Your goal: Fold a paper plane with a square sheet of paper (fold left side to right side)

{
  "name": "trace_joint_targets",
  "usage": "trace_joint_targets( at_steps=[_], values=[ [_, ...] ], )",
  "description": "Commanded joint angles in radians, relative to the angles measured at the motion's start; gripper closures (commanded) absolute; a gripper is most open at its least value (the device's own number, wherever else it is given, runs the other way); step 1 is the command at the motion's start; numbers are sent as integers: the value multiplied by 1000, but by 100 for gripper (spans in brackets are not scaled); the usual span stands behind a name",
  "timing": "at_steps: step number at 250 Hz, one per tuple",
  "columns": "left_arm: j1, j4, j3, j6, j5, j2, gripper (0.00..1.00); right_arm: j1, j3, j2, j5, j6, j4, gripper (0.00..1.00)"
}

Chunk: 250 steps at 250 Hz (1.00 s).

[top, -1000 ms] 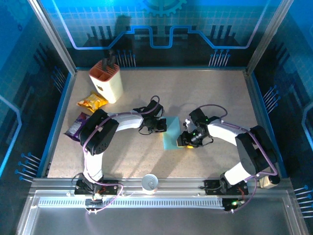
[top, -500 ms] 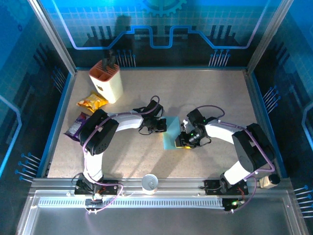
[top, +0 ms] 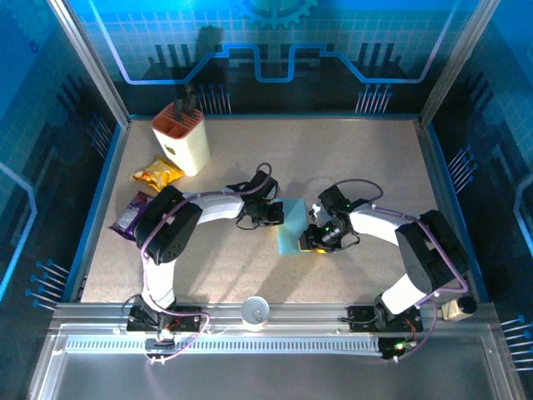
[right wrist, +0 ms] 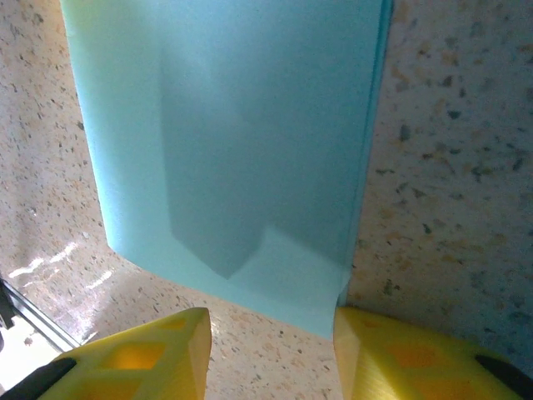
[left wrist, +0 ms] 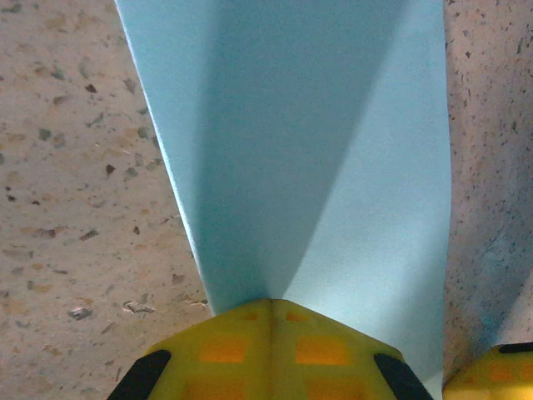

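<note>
The square sheet of paper (top: pixel 292 223) lies light blue on the speckled table between my two grippers, folded into a narrow rectangle with a doubled edge (right wrist: pixel 379 100). My left gripper (top: pixel 277 217) sits at its left side, and in the left wrist view the gripper (left wrist: pixel 271 304) is shut with its tips resting on the sheet (left wrist: pixel 333 125). My right gripper (top: pixel 310 239) is at the sheet's near right corner. In its own wrist view the gripper (right wrist: pixel 271 333) stands open, one finger (right wrist: pixel 400 354) touching the paper's corner (right wrist: pixel 337 292). The paper plane is out of view.
A cream knife block (top: pixel 181 137) stands at the back left, with a yellow snack packet (top: pixel 156 173) and a purple snack packet (top: pixel 132 214) in front of it. A small white round object (top: pixel 255 310) sits on the near rail. Blue walls enclose the table.
The right arm has shifted slightly left toward the paper. The left arm and the sheet have stayed put.
</note>
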Motion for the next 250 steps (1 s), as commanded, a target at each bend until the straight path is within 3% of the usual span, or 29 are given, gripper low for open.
trace_joint_targets(
  at_steps=[1,168,250],
  values=[
    [-11,-46,-35,22,-17,-9,100,7,6,-30,22,0,-61,54],
    [-11,-38,-38,18,-14,-4,100,31,1,20,-42,36,20,55],
    [-12,-43,-41,19,-18,-8,100,18,21,-29,-9,9,-55,55]
  ],
)
